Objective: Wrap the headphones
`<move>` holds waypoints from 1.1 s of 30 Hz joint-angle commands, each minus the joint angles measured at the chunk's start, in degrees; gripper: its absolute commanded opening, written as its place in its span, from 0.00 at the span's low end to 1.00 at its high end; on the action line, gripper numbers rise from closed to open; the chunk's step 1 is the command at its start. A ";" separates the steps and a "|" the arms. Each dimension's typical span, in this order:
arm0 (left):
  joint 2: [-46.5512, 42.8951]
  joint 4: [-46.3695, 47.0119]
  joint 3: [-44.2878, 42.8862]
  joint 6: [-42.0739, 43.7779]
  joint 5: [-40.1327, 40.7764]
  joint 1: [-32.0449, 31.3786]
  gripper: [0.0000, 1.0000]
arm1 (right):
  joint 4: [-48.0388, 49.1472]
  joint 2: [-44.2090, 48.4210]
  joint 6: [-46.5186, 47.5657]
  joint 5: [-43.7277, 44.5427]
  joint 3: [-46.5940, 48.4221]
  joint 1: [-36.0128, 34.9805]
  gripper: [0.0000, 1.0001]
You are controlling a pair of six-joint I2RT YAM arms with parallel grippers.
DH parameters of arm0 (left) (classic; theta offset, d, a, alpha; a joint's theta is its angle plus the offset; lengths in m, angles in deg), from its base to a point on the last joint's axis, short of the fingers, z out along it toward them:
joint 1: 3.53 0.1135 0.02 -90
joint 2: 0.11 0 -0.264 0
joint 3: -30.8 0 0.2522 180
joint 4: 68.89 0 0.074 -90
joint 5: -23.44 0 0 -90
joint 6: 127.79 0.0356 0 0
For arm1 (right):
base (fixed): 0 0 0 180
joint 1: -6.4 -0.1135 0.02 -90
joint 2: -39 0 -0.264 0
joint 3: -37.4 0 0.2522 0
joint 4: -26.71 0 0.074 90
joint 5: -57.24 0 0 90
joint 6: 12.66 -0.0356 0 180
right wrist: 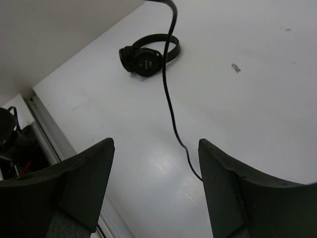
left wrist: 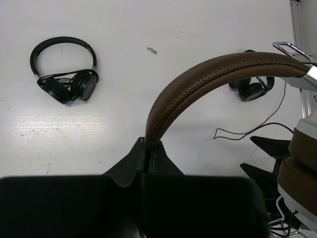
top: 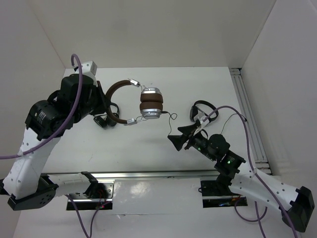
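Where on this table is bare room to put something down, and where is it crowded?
Bare: the far strip of table between back wall and the headphones; the near strip between left arm and right arm. Crowded: around the right gripper, with the cable and black headphones beside.

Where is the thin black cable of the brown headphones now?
In the right wrist view the cable hangs between the open fingers of the right gripper; from above, it runs there from the headphones, just right of centre.
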 commanded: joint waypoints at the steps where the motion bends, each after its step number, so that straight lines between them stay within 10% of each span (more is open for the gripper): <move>1: -0.60 5.69 0.13 -1.31 -1.79 0.31 0.00 | 1.84 -0.91 0.96 -6.40 -0.26 0.22 0.76; 11: -0.60 5.69 0.13 -1.31 -3.02 0.31 0.00 | 9.29 -10.93 0.96 0.53 -0.26 0.22 0.72; 16: -1.12 5.69 0.13 -1.31 -2.49 0.31 0.00 | 12.55 -15.33 1.58 -0.79 0.27 0.22 0.31; 23: -1.65 6.22 2.06 -1.31 -1.97 0.31 0.00 | 16.25 -20.79 0.87 -0.79 1.41 0.22 0.00; 33: -1.65 6.22 5.13 -1.31 2.34 0.83 0.00 | 1.42 0.70 -4.74 13.52 -1.58 0.22 0.00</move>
